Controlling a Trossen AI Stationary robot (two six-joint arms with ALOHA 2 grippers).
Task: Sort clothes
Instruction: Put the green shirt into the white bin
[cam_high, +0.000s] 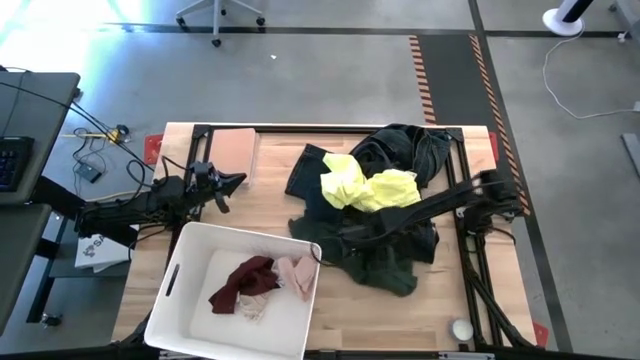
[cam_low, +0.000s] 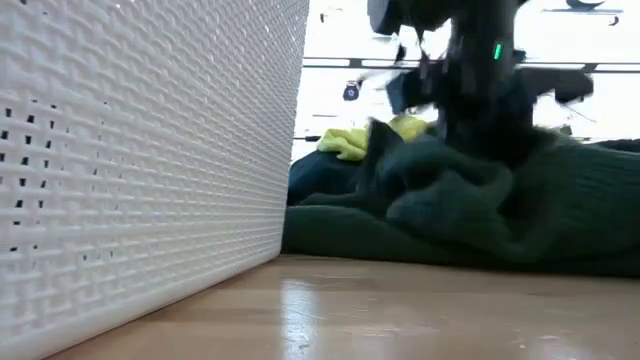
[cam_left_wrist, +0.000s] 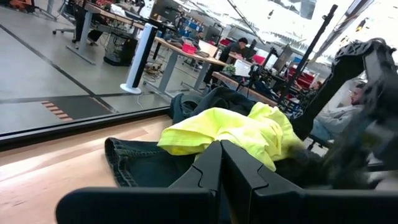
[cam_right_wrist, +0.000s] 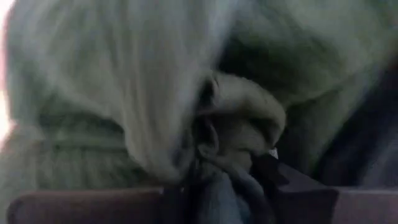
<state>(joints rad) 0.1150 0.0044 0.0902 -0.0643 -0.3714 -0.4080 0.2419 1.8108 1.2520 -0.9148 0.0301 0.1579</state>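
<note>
the white bin is seen nearest in the low view, its perforated wall filling the side of the picture. just beyond the bin, the dark green garment is heaped on the table, and the right gripper is sunk into it; in the right wrist view a fold of the green knit is seen pinched tight between the fingers. beyond the green heap, away from the bin, the bright yellow garment is draped over the dark denim jeans. the left gripper is held just beyond the bin's far rim, beside the tan board, its fingers pressed together on nothing.

for the lift to go well, the green piece should probably be raised high enough to clear the bin's rim, and slowly, so that the yellow piece is not dragged along.

inside the bin, a maroon garment and a pale pink garment are seen lying side by side, touching.
</note>
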